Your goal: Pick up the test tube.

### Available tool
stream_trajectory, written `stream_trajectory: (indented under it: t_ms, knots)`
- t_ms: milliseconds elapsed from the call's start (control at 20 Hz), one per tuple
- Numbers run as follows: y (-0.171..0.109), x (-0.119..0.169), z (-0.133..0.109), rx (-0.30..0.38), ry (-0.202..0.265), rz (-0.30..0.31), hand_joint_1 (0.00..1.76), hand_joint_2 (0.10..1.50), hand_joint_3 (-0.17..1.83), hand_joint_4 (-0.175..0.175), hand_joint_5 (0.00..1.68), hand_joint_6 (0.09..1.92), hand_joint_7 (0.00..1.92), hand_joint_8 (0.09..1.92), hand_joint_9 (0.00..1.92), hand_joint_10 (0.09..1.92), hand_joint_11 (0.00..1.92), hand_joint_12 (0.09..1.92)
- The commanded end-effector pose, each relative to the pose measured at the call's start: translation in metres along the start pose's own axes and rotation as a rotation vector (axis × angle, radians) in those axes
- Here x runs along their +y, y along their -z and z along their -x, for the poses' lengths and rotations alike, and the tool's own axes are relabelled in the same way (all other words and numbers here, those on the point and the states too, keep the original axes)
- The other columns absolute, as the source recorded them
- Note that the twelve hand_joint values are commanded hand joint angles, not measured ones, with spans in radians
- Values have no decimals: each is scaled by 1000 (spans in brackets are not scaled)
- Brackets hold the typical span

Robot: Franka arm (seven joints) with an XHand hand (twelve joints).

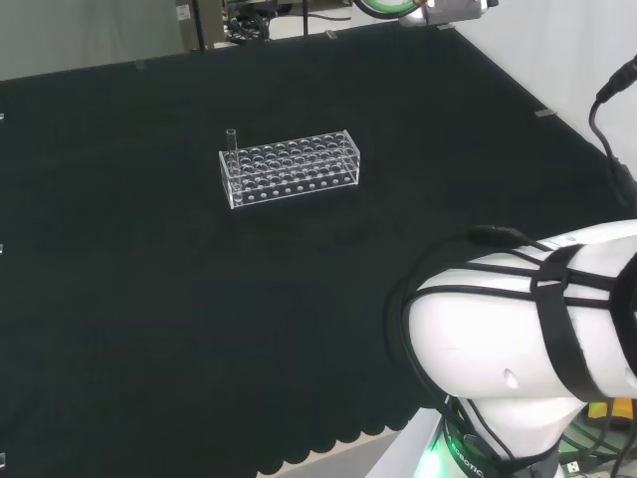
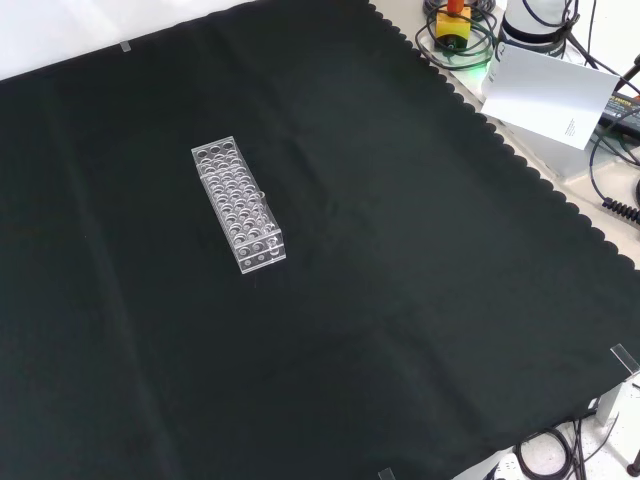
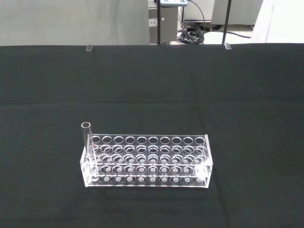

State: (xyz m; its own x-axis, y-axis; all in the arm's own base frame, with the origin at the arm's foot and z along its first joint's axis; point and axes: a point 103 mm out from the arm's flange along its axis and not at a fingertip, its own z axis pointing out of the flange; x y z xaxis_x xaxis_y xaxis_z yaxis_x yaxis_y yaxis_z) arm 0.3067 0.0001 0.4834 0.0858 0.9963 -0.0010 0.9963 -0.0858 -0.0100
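A clear plastic test tube rack [image 1: 289, 167] with several rows of holes stands on the black cloth, left of centre in the head view. One clear test tube [image 1: 232, 139] stands upright in a corner hole at the rack's left end, its open mouth above the rack's top. The wrist view looks at the rack [image 3: 147, 161] from some way off, with the test tube [image 3: 86, 137] at one end of it. In the front view the rack [image 2: 238, 205] lies lengthwise, left of centre. The other holes look empty.
The arm's white link [image 1: 518, 349] with black cables stands at the lower right of the head view. Past the cloth's scalloped edge [image 2: 520, 165] in the front view are a white card [image 2: 548, 97], cables and a yellow and red object [image 2: 452, 22].
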Motion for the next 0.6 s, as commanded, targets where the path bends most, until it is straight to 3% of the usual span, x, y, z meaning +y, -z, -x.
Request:
stream_trajectory:
  t_ms: [50,200,600]
  knots:
    - [0,0,1,-9,2,13,403,711,478,-2,0,87,0,87,0,87,0,774]
    - [-1,4,3,-2,-2,12,398,805,291,-2,0,87,0,87,0,87,0,741]
    - [-8,26,4,9,7,-36,403,857,187,-5,0,87,0,87,0,87,0,903]
